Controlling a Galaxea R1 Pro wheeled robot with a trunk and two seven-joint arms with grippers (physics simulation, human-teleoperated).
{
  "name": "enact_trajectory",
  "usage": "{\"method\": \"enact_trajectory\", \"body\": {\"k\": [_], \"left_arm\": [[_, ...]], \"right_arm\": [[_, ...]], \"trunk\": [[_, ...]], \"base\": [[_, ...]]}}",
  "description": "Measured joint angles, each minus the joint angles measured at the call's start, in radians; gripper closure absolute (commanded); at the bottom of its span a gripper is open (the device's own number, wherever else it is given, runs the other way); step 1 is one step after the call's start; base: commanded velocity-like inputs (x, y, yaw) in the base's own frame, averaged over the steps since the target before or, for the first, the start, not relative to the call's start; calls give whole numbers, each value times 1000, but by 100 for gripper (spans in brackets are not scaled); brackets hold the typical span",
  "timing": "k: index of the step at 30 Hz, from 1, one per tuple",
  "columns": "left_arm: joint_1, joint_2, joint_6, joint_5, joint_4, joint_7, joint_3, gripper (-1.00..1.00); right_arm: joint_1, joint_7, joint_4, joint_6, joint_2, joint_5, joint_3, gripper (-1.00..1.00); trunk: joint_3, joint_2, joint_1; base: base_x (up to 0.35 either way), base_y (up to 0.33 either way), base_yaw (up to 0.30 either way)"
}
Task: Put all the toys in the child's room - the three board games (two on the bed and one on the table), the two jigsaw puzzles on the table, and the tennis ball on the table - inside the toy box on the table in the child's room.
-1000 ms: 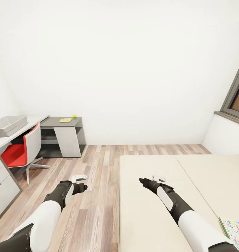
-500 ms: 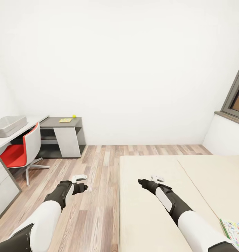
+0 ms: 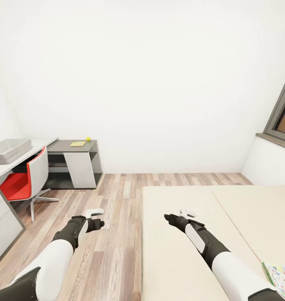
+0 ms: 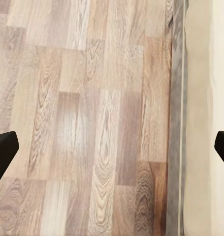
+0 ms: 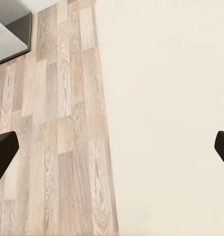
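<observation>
Closest up, a board game [image 3: 279, 276] lies flat on the bed [image 3: 180, 259] by the right arm, cut off by the frame. Probably light, stiff cardboard, best pinched at an edge. Left gripper [image 3: 94, 212] and right gripper [image 3: 187, 213] both wide open, empty. Far off, the toy box [image 3: 9, 149] sits on the table [image 3: 71, 146]; the small items there are too tiny to identify

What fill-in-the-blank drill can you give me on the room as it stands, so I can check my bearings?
1. The toy box sits on the pale ____.
2. The chair at the desk has a ____ seat.
3. The right gripper hangs above the ____.
4. The left gripper hangs above the wood ____.

Missing words: desk; red; bed; floor
</observation>
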Motion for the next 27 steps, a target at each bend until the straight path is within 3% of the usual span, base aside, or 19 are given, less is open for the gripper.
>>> {"method": "enact_trajectory", "body": {"k": [17,27], "left_arm": [[0,-1,0,0,0,0,0,-100],[0,-2,0,0,0,0,0,-100]], "right_arm": [[0,0,0,0,0,0,0,-100],[0,0,0,0,0,0,0,-100]], "trunk": [[0,0,0],[0,0,0]], "base": [[0,-51,0],[0,-167,0]]}}
